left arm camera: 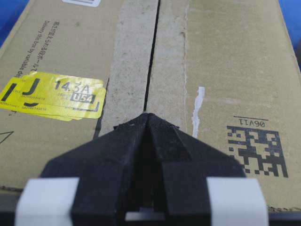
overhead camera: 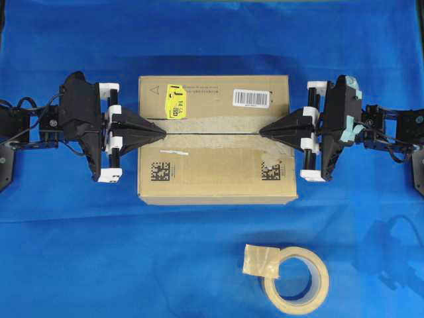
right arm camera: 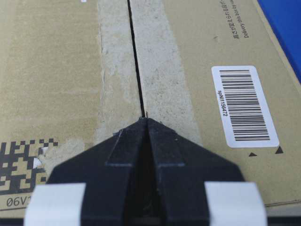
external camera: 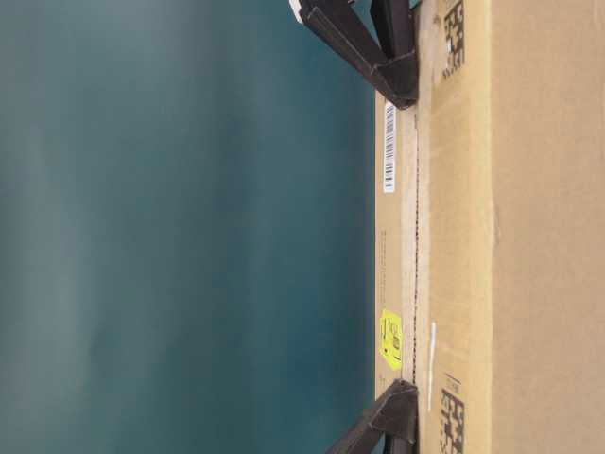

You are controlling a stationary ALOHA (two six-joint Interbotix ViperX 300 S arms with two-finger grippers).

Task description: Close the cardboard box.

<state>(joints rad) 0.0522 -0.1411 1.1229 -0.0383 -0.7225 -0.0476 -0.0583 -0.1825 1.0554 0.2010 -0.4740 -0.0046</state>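
The cardboard box (overhead camera: 216,175) lies in the middle of the blue cloth with its two long top flaps down and meeting along a dark centre seam (overhead camera: 212,133). A yellow sticker (overhead camera: 175,101) and a white barcode label (overhead camera: 251,98) sit on the far flap. My left gripper (overhead camera: 163,132) is shut, its tips over the seam's left end (left arm camera: 148,114), holding nothing. Over the seam's right end rests my right gripper (overhead camera: 261,132), also shut and holding nothing (right arm camera: 145,119). Seen from table level, the box top (external camera: 416,227) looks flat under both grippers.
A beige tape roll (overhead camera: 295,280) with a loose tab lies on the cloth in front of the box, toward the right. Blue cloth (overhead camera: 73,252) covers the whole table around the box.
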